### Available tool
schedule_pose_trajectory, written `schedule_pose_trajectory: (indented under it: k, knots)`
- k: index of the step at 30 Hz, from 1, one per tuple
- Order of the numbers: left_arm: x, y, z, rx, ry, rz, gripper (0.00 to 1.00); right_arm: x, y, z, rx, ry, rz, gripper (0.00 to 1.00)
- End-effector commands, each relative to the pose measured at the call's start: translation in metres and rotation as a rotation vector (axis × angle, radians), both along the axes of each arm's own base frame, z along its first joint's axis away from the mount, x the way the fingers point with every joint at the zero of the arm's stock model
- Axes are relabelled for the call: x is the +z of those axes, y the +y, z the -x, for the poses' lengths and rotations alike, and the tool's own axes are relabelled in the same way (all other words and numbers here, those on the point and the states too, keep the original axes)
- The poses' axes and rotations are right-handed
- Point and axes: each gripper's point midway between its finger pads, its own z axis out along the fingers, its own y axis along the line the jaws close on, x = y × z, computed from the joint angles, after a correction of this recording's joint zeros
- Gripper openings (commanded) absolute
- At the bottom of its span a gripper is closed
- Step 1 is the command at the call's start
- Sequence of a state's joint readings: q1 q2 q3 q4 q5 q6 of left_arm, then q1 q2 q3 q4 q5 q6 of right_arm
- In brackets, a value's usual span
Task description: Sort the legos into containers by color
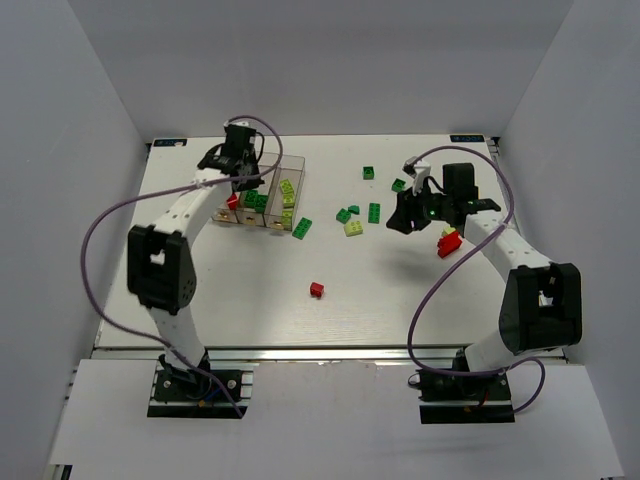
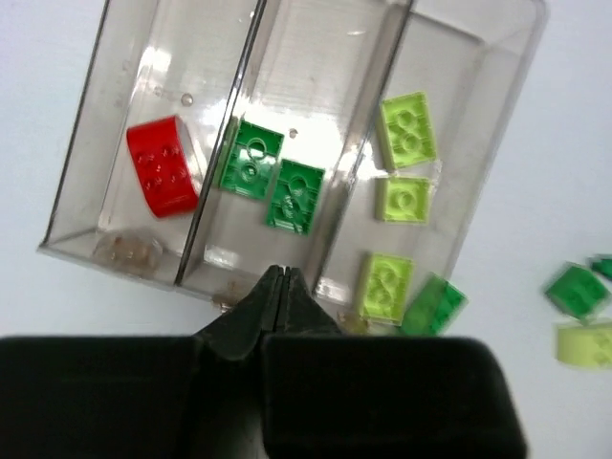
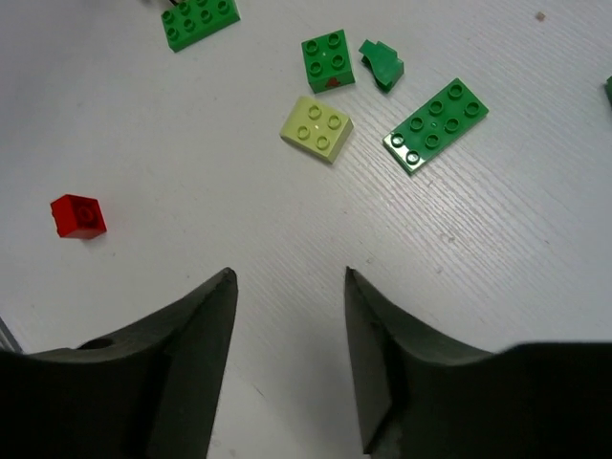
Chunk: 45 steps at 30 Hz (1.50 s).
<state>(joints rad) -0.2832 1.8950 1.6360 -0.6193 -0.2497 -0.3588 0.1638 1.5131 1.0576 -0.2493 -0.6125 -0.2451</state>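
The containers (image 2: 316, 86) are three joined clear bins, seen at the back left in the top view (image 1: 294, 168). The left bin holds a red lego (image 2: 163, 179). Two dark green legos (image 2: 251, 158) lie in the middle bin, and three pale yellow-green ones (image 2: 403, 199) in the right bin. My left gripper (image 2: 280, 273) hangs shut and empty over the bins' near edge (image 1: 245, 180). My right gripper (image 3: 287, 277) stands open above bare table (image 1: 403, 218). Ahead of it lie a pale lego (image 3: 316, 128), a green square one (image 3: 328, 60) and a green plate (image 3: 436, 125).
A dark green lego (image 2: 433, 306) lies against the outside of the right bin. A red lego (image 1: 317, 290) sits mid-table and another red one (image 1: 449, 242) beside the right arm. More green legos (image 1: 369, 172) are scattered at the back. White walls enclose the table.
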Motion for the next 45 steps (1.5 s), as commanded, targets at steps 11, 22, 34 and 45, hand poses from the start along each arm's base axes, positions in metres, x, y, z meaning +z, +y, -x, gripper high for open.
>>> schedule_pose_trajectory:
  k: [11,22,34,45]
  knots:
    - [0.096,-0.017,0.115,-0.096,-0.287,0.377,0.74,0.003,-0.068,-0.006,-0.200,0.067,0.159,0.90]
    - [0.092,-0.036,0.139,-0.185,-0.304,0.501,0.81,0.006,-0.120,0.021,-0.148,0.083,0.328,0.89]
    - [0.089,-0.032,0.158,-0.111,-0.262,0.566,0.98,-0.010,-0.162,0.010,-0.206,0.109,0.495,0.89]
    - [0.032,-0.060,0.206,-0.186,-0.042,0.699,0.98,0.006,-0.148,0.027,-0.163,0.088,0.448,0.89]
